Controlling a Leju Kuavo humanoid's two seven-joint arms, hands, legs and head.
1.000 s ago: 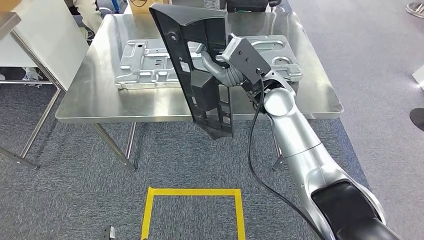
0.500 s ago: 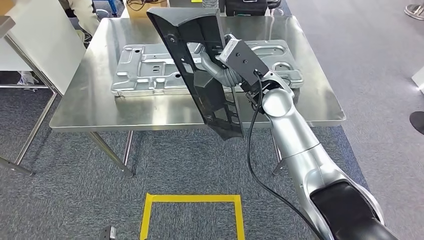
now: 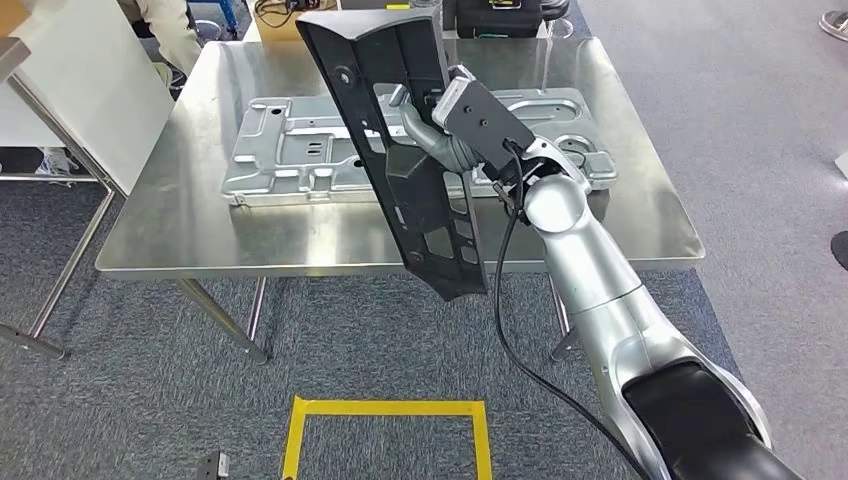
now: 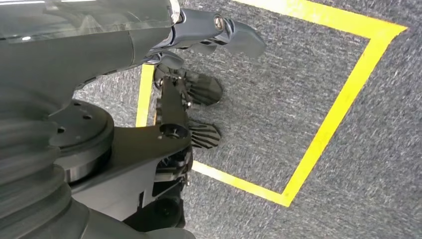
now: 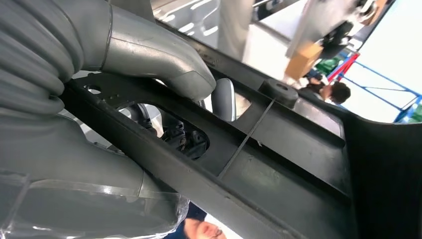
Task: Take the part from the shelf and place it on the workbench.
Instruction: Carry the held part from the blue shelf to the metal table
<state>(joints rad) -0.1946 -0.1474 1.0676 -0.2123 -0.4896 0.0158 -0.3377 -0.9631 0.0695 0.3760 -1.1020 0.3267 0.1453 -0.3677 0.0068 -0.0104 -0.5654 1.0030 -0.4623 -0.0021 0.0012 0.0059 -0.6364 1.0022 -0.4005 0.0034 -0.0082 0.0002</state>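
Here the long black part (image 3: 415, 150) stands nearly on end in the air, its long axis running steeply up and down and leaning a little, the narrow lower tip toward the robot and hanging past the desk's near edge, the broad upper end tipped away over the desk (image 3: 190, 235). Its ribbed, cut-out face is turned toward the right robot hand (image 3: 432, 128), which grasps it about midway along its length: the grey thumb and fingers reach through an opening in the panel and close on a bar of it. In the right wrist view the thick thumb (image 5: 164, 62) presses over a black rib of the part (image 5: 278, 164) while a light grey finger shows through the slot on the far side. So the part sits just to the left of that robot hand and touching it, held clear above the desk top.

The left robot hand (image 4: 219, 32) hangs low beside the robot's body over the grey carpet, where a square of yellow tape (image 3: 385, 410) is marked on the floor; its fingers show as a dark cluster against the carpet and hold nothing, though how far they are curled I cannot tell.

Beyond the held part, a large pressed metal plate (image 3: 300, 150) lies flat on the steel desk, directly behind and below the part and spanning much of the top. Farther off to the left a person's trouser leg shows at the desk's far corner.
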